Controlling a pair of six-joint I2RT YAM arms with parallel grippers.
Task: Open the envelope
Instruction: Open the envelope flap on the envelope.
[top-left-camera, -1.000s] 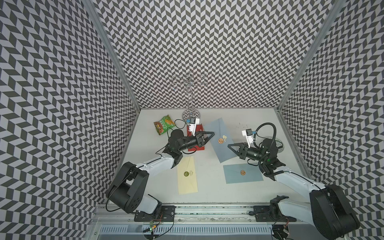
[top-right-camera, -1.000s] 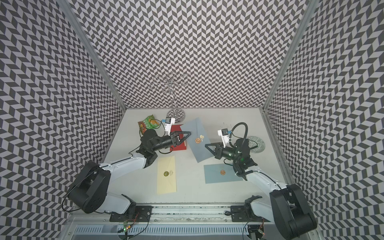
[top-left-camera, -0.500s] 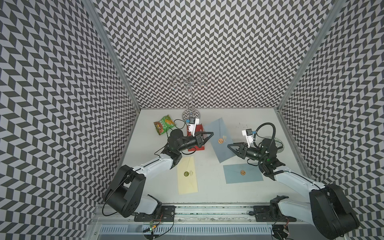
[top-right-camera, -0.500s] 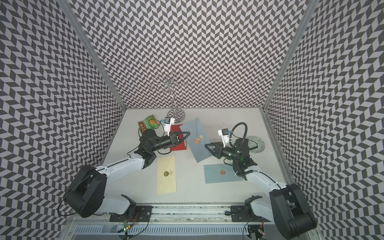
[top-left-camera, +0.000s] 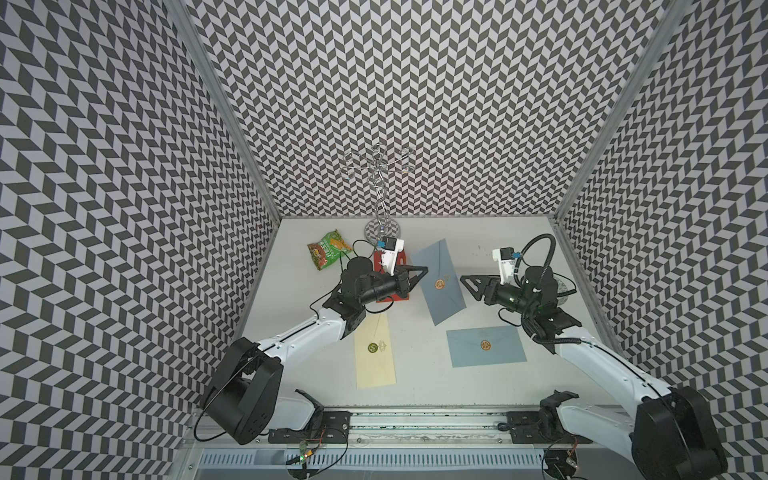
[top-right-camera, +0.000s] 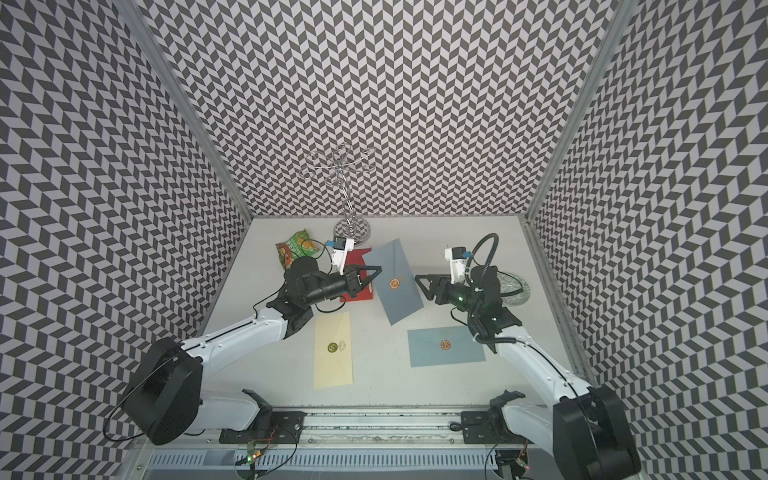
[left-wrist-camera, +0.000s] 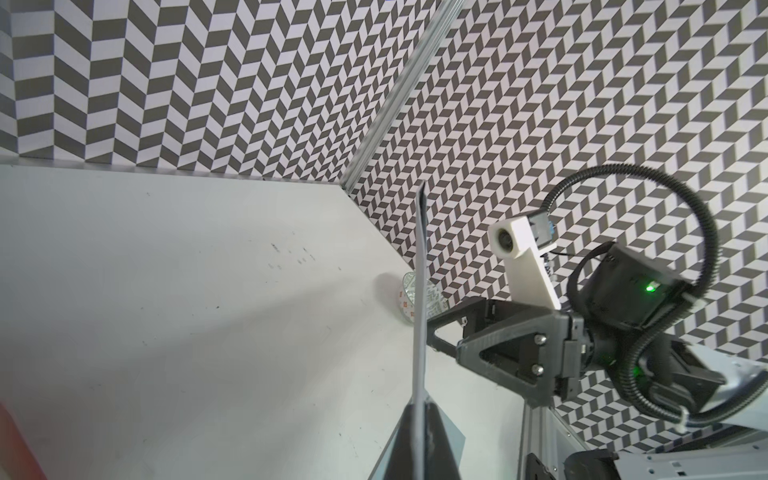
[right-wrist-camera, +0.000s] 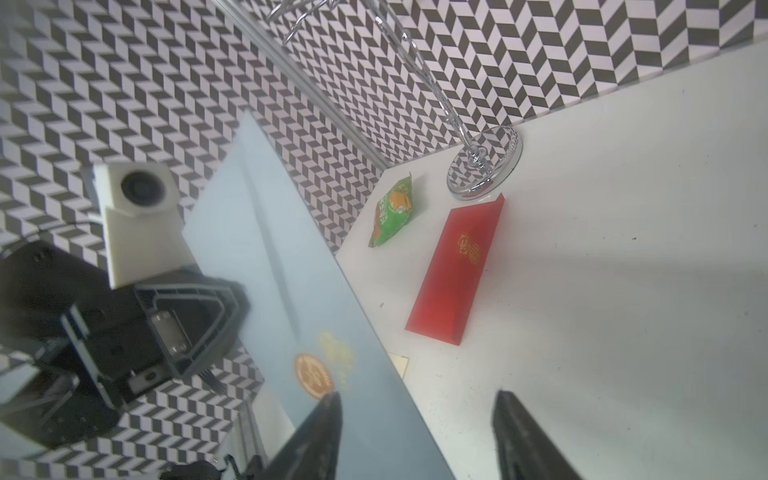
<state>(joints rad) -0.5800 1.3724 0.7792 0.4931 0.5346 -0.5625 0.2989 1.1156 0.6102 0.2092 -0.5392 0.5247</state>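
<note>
left pincer (top-left-camera: 419, 272): clamped shut on one edge of the grey-blue envelope (top-left-camera: 445, 302) and holding it up off the desk (top-left-camera: 419, 399). From its own wrist cam the paper is dead edge-on, sticking straight out past the tips.

red envelope (right-wrist-camera: 455, 270): lying flat on the desk right under the left pincer, not part of this.

envelope: hangs in the gap between the two pincers. The face with the orange wax seal (top-left-camera: 440, 284) is turned toward the right one.

right pincer (right-wrist-camera: 419, 432): jaws wide apart, nothing in them. The fingertips sit off the paper, a bit to the right of the seal, and the envelope's free edge lines up between the fingers. It's not touching yet.

step: looks to me like the setup bit. Left is just the holder and right has just opened and backed away from the seal, which looks unbroken.

next move: right pincer has to pinch the flap close to the seal and peel it away while left keeps its clamp firm. I can't really make out the flap lines, so aim matters.

heads-up: thin paper held by one edge will probably flex or twist if it's pulled hard.
</note>
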